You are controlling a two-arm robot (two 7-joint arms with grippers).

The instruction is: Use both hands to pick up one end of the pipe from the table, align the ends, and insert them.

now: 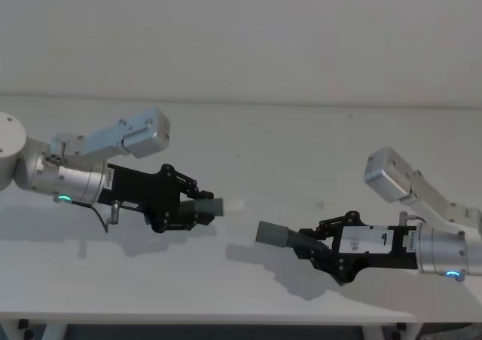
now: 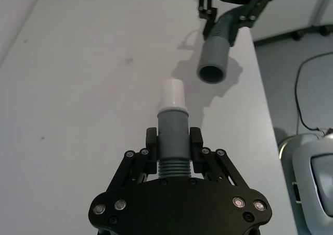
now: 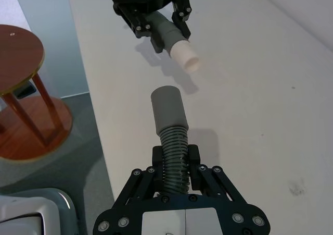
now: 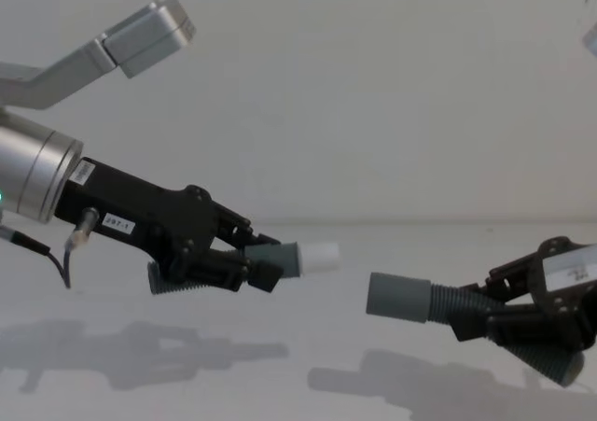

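Head view: spigot piece (image 1: pixel 216 206) points right, socket piece (image 1: pixel 277 234) left, axes offset.

I see the left tool (image 1: pixel 197 208) and the right tool (image 1: pixel 315 243) in matt black, metal or plastic I cannot tell. The spigot piece (image 2: pixel 171 133) is matt grey with a smooth pale tip; the socket piece (image 3: pixel 167 110) is ribbed, its cuff smooth. The bench (image 1: pixel 248 136) is matt white

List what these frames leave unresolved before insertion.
- Socket piece bore: left wrist view, interior dark, depth unreadable.
- Spigot piece rear: left wrist view, hidden under left claw.
- Right claw: chest view, body cut off by right edge.
- Speck on table: head view, too small to identify.
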